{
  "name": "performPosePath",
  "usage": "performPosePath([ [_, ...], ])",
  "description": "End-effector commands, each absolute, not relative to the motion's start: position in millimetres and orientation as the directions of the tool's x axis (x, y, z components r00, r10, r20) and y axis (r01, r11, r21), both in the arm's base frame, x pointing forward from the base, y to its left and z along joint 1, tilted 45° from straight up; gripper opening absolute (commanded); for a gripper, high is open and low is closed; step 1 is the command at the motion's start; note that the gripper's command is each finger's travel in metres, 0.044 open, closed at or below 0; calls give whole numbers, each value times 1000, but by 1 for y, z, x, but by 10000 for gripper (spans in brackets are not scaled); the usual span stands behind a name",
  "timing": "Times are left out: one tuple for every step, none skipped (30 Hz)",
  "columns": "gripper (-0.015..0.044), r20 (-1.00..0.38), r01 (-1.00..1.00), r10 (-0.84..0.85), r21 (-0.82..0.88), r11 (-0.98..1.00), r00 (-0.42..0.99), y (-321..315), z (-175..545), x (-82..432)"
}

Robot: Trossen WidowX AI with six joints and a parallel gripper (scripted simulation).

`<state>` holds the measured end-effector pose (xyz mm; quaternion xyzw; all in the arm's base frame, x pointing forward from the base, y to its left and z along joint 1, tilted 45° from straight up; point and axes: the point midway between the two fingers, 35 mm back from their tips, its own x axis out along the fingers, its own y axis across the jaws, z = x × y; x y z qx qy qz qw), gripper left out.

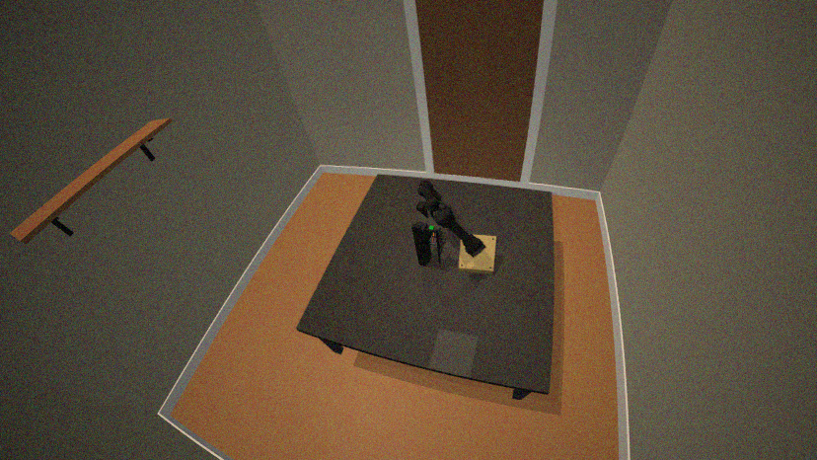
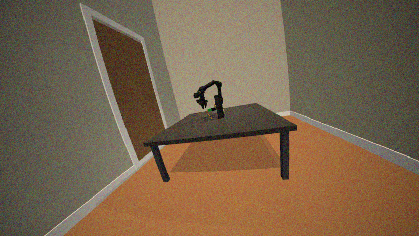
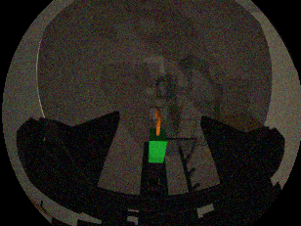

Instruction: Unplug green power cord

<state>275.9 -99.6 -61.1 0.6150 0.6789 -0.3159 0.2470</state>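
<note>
The power strip is a tall black block standing on the table. The green plug is close beside it, with a black part between them in the exterior view. Whether the plug is seated in the strip cannot be told. The thin orange cord hangs from the plug toward the table. My gripper is wide open and empty. Its fingertips are above and to the left of the plug in the exterior view, with a small gap visible.
The black arm rises from a pale yellow base plate on the dark table. A thin dark upright piece stands near the strip. A pale square patch lies near the table's edge.
</note>
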Motion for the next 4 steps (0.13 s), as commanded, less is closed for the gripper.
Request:
performPosePath([
  [440,-725,991,677,-124,48,-124,-100,-61,276],
  [440,-725,991,677,-124,48,-124,-100,-61,276],
  [440,-725,991,677,-124,48,-124,-100,-61,276],
  [440,-725,991,677,-124,48,-124,-100,-61,276],
])
